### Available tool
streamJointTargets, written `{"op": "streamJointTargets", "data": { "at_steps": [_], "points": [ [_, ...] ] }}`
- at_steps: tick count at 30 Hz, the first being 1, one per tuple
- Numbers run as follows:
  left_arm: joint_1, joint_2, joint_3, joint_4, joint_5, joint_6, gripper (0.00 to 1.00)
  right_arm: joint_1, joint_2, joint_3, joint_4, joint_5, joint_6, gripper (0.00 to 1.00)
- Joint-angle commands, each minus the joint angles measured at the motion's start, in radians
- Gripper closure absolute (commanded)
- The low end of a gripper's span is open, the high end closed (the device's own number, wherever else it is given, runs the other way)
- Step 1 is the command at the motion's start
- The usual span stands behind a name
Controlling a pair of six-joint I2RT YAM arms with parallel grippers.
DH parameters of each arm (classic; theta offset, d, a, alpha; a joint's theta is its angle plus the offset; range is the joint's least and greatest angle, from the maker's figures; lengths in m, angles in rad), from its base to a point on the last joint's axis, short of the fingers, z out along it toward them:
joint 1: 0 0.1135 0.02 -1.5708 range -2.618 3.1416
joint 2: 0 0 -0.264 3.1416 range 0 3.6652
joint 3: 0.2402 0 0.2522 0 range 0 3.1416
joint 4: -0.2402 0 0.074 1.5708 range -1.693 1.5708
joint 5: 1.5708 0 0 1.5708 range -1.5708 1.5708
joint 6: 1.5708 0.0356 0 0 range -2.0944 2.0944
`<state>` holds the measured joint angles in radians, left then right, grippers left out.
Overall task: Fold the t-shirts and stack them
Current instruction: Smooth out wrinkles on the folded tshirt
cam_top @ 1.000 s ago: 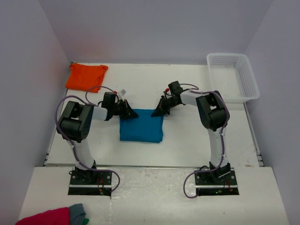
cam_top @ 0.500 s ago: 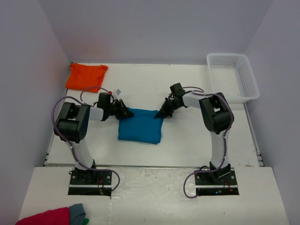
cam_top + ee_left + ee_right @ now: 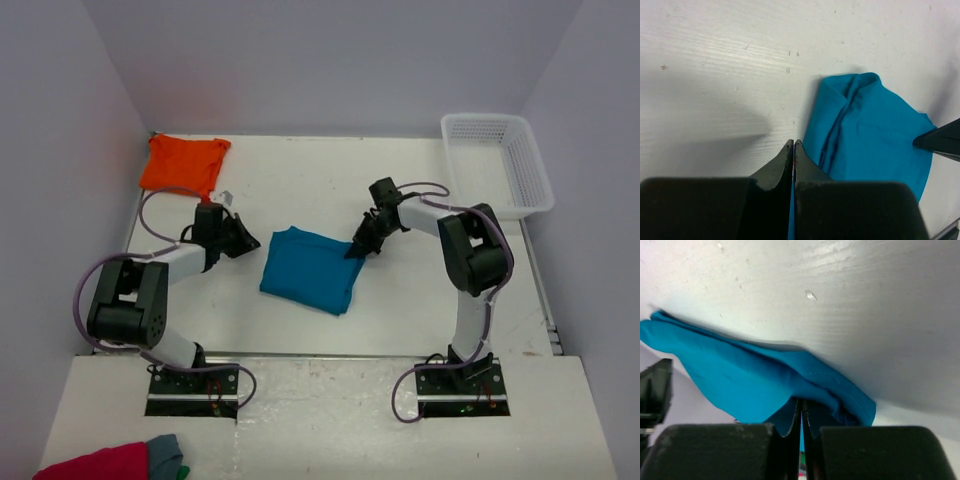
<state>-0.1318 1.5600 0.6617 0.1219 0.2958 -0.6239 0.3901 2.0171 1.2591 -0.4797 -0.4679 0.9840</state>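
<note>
The teal-blue t-shirt (image 3: 305,268) lies folded and skewed in the middle of the table. It also shows in the left wrist view (image 3: 875,135) and in the right wrist view (image 3: 740,375). The orange t-shirt (image 3: 183,163) lies folded at the back left corner. My left gripper (image 3: 250,240) is shut and empty, its tips (image 3: 793,144) just above bare table just left of the teal shirt's far left corner. My right gripper (image 3: 356,252) is shut on the teal shirt's far right corner, with the cloth bunched around its tips (image 3: 801,401).
A white plastic basket (image 3: 498,160) stands at the back right. A crimson-pink cloth (image 3: 100,462) and a grey cloth (image 3: 165,452) lie on the near ledge at bottom left. Walls close the table on the left, back and right.
My left gripper let go of the teal shirt's far left corner and drew back to the left. The shirt has shifted and turned askew. My right gripper moved slightly right, still on its corner.
</note>
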Motion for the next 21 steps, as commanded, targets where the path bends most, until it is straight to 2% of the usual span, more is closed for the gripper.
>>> {"op": "streamJointTargets", "data": {
  "at_steps": [1, 3, 5, 9, 11, 12, 13, 15, 16, 17, 18, 19, 20, 21],
  "points": [
    [0.001, -0.077, -0.019, -0.027, -0.066, 0.012, 1.0, 0.035, -0.095, 0.066, -0.121, 0.169, -0.189, 1.0],
    [-0.005, -0.116, -0.027, -0.048, -0.075, 0.006, 1.0, 0.077, -0.121, 0.164, -0.172, 0.27, -0.26, 1.0],
    [-0.009, -0.147, -0.033, -0.057, -0.073, 0.006, 1.0, 0.107, -0.161, 0.251, -0.243, 0.355, -0.347, 0.94],
    [-0.032, -0.201, -0.037, -0.112, -0.058, 0.009, 1.0, 0.161, -0.245, 0.315, -0.303, 0.376, -0.449, 0.71],
    [-0.045, -0.216, -0.043, -0.12, -0.064, 0.009, 0.88, 0.161, -0.3, 0.286, -0.326, 0.368, -0.461, 0.59],
    [-0.048, -0.228, -0.054, -0.12, -0.057, 0.01, 0.77, 0.162, -0.317, 0.264, -0.326, 0.341, -0.467, 0.55],
    [-0.048, -0.232, -0.057, -0.152, -0.058, 0.01, 0.73, 0.164, -0.333, 0.243, -0.327, 0.319, -0.476, 0.55],
    [-0.048, -0.244, -0.066, -0.162, -0.044, 0.012, 0.71, 0.17, -0.368, 0.156, -0.312, 0.27, -0.476, 0.64],
    [-0.045, -0.248, -0.073, -0.153, -0.029, 0.012, 0.72, 0.174, -0.382, 0.12, -0.274, 0.214, -0.467, 1.0],
    [-0.042, -0.25, -0.082, -0.142, -0.008, 0.009, 0.75, 0.179, -0.42, 0.038, -0.243, 0.2, -0.455, 1.0],
    [-0.042, -0.252, -0.1, -0.095, 0.032, 0.001, 0.88, 0.19, -0.44, -0.01, -0.209, 0.181, -0.446, 1.0],
    [-0.042, -0.252, -0.112, -0.075, 0.049, -0.005, 0.95, 0.196, -0.457, -0.045, -0.148, 0.148, -0.424, 1.0],
    [-0.042, -0.253, -0.125, -0.055, 0.066, -0.014, 1.0, 0.197, -0.469, -0.105, -0.125, 0.134, -0.41, 1.0],
    [-0.042, -0.249, -0.148, -0.019, 0.09, -0.028, 1.0, 0.199, -0.475, -0.127, -0.105, 0.111, -0.4, 1.0]
  ]
}}
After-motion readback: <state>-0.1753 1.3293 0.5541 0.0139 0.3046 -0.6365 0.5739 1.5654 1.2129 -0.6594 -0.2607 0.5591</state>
